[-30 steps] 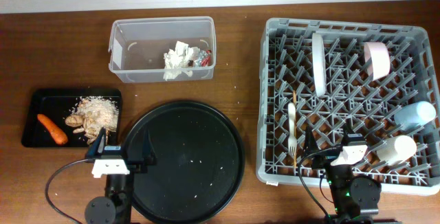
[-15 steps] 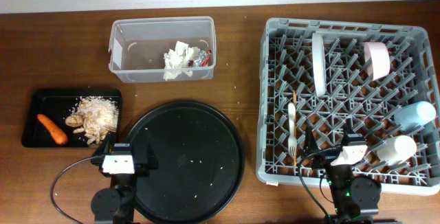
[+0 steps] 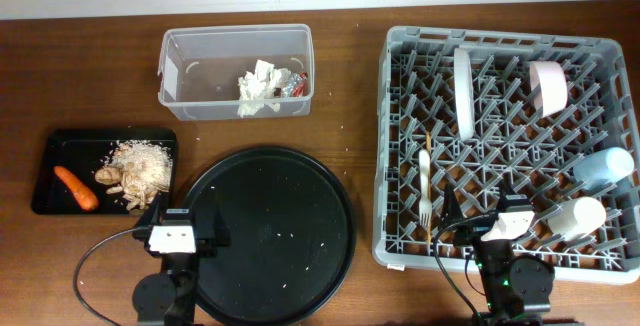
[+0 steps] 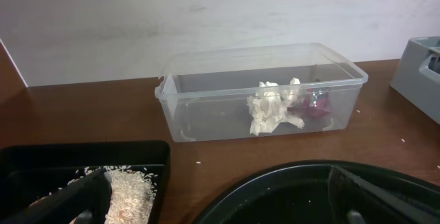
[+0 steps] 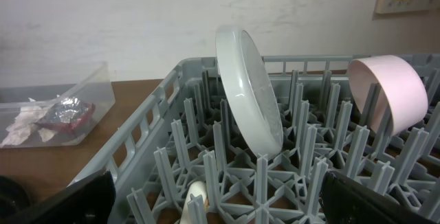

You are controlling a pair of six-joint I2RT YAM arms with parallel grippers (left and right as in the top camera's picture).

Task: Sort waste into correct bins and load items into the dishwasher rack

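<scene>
— Grey rack (image 3: 392, 146): any change?
— The left fingers (image 4: 55, 207) shifted down, beside the round tray (image 3: 270, 196); they and the right fingers (image 5: 385, 203) gape, empty.
— Views?
— Overhead alone shows the carrot (image 3: 76, 188); wrists show tissue (image 4: 271, 110) in tub (image 4: 206, 114), plate (image 5: 251, 86) racked.

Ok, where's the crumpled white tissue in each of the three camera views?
Overhead: the crumpled white tissue lies upper left of centre, inside the clear tub.
Left wrist: the tissue is right of centre, in the tub, beside the red-and-silver wrapper.
Right wrist: the tissue is at the far left edge, halfway down.
Shared landmark: the clear tub, wrapper next to the tissue.
</scene>
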